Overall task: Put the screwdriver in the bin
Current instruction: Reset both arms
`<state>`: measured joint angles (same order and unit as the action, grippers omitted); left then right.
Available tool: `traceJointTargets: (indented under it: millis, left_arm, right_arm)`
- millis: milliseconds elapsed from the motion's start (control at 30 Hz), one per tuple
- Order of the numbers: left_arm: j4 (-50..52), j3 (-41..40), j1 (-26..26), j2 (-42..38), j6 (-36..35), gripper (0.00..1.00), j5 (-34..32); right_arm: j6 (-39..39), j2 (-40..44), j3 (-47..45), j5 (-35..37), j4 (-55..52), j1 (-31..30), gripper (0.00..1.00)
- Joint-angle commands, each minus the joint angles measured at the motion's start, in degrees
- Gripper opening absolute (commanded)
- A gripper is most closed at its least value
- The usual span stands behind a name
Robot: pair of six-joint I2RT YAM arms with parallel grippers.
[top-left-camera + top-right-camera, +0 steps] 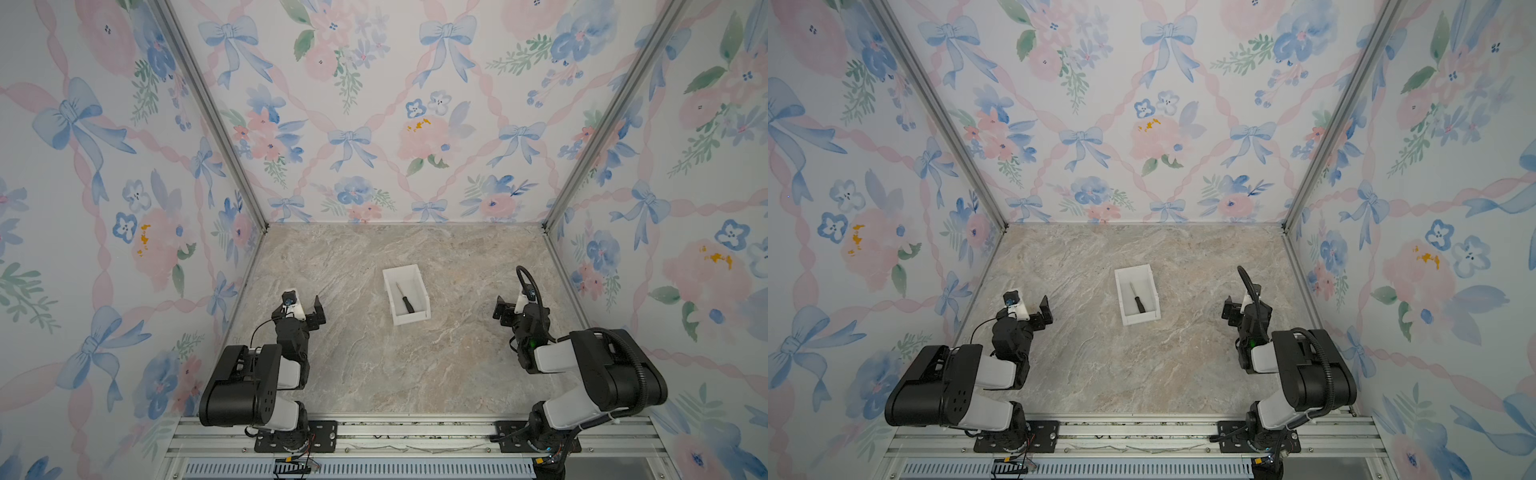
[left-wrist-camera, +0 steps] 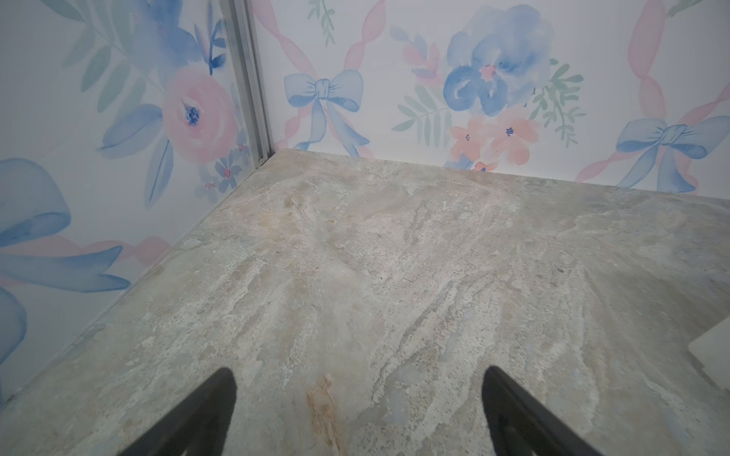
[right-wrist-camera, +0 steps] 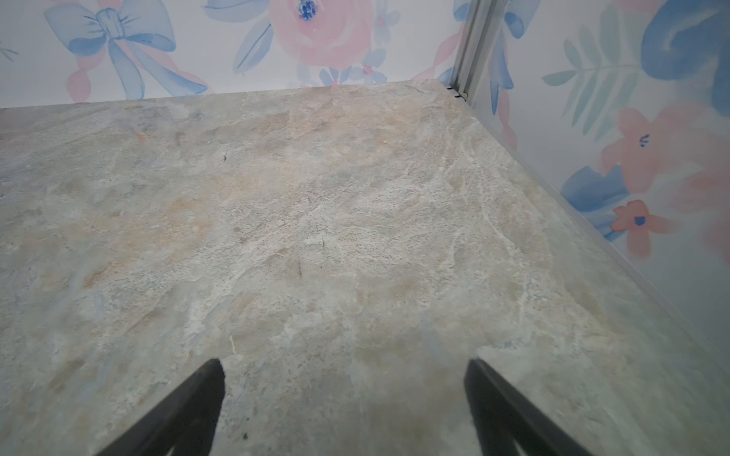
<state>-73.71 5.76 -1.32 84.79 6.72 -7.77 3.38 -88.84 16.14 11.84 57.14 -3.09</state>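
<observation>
Marble-patterned laminate in beige and grey makes up the tabletop (image 1: 374,374), veined with paler streaks and a rusty patch close to the left arm. Three upright walls close it in, all papered with a floral wallpaper (image 1: 374,124) of pink roses, blue bows and green sprigs. Aluminium posts (image 1: 216,124) run down the two far corners. Along the near edge lies a metal rail (image 1: 415,436), and both arm bases are bolted to it.

Near the middle of the tabletop sits the bin (image 1: 411,319), white and open-topped, with its long side running away from the arms. The screwdriver (image 1: 405,298) lies flat inside it in both top views, black handle towards the near wall and shaft pointing away.

Well off to the bin's left, the left gripper (image 1: 316,314) hangs low over bare tabletop. In its wrist view the fingers (image 2: 213,398) stand wide apart with nothing between them. A pale corner at the edge of that view is probably the bin (image 2: 715,351), though too little shows to be sure.

On the bin's other side, equally far off, the right gripper (image 1: 501,309) is also spread wide and empty, with only bare laminate between its fingers (image 3: 486,387).
</observation>
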Motion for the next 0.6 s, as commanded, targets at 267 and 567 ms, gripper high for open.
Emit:
traceJointTargets:
  millis: [267, 567]
  left_arm:
    - [-8.66, 1.05, 0.71, 4.85, -0.66, 0.98, -1.14]
    - [1.54, 6.55, 1.32, 4.93, -3.07, 0.98, 3.23]
  right_arm:
    - [-3.34, -0.02, 5.88, -0.85, -4.15, -1.04, 0.97]
    - [-3.38, -0.02, 6.36, -3.27, -4.92, -0.42, 0.97]
